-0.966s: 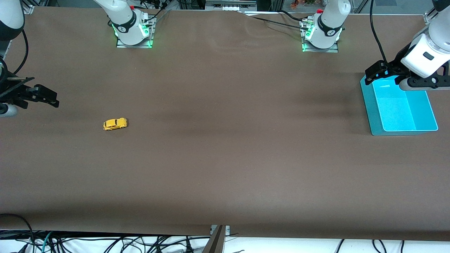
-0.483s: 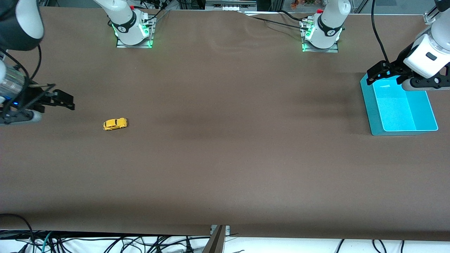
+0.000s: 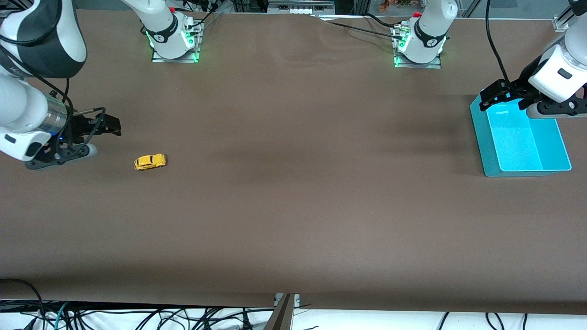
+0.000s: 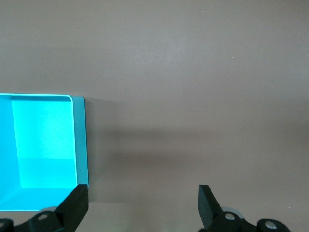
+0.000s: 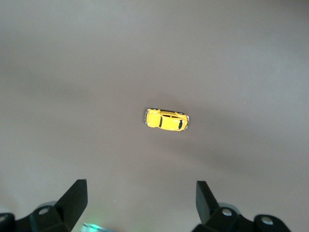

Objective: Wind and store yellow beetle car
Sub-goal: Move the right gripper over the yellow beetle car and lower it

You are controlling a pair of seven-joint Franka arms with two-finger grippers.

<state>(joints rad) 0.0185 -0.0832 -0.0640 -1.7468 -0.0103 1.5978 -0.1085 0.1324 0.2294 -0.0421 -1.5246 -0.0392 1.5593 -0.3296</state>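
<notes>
**Open claw nearing a tiny toy car**

At the left edge of the front frame, the right claw [image 3: 107,124] is hanging wide open over the bench [image 3: 293,206], gripping nothing. Just right of it and lower in frame, the yellow beetle car [image 3: 150,161] is sitting on its wheels, untouched. It is looking light, rigid, glossy and likely slippery; pinching across its flat sides seems safest. At upper right, the left claw [image 3: 493,94] is waiting, spread wide and empty, over the teal bin [image 3: 480,137].
</notes>
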